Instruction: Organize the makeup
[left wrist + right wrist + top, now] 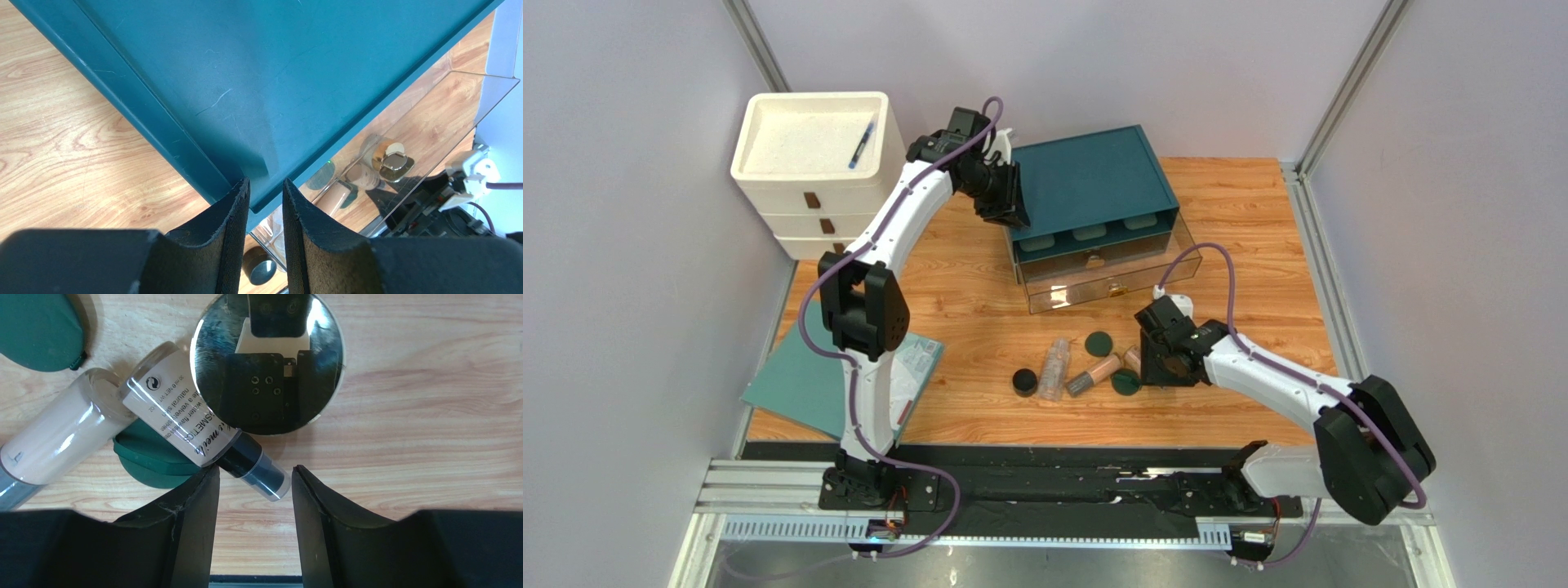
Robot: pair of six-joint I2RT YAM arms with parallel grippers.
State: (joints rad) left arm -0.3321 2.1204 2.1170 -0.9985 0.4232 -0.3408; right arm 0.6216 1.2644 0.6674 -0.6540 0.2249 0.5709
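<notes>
Currently right pincer (255, 473) spread over foundation tube (181, 413) cap.

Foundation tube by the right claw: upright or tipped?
Tipped. The foundation tube lies on its side on the table, dark cap toward the right claw.

**Top external:** fixed high behind the 2 arm bases, tilted down and forward, far enough back to take in the whole table (1259, 245).

**Left wrist:** mounted behind the left gripper (266, 184), looking out past its 2 fingers. The teal organiser lid (276, 73) lies just ahead of the tips, very near.

**Right wrist:** mounted behind the right gripper (255, 471), facing straight down. A foundation tube (184, 419) and a mirrored compact (267, 361) lie just beyond the tips, close.

**Shared:** the top and left wrist views share the lid. The top and right wrist views share the tube.
</notes>
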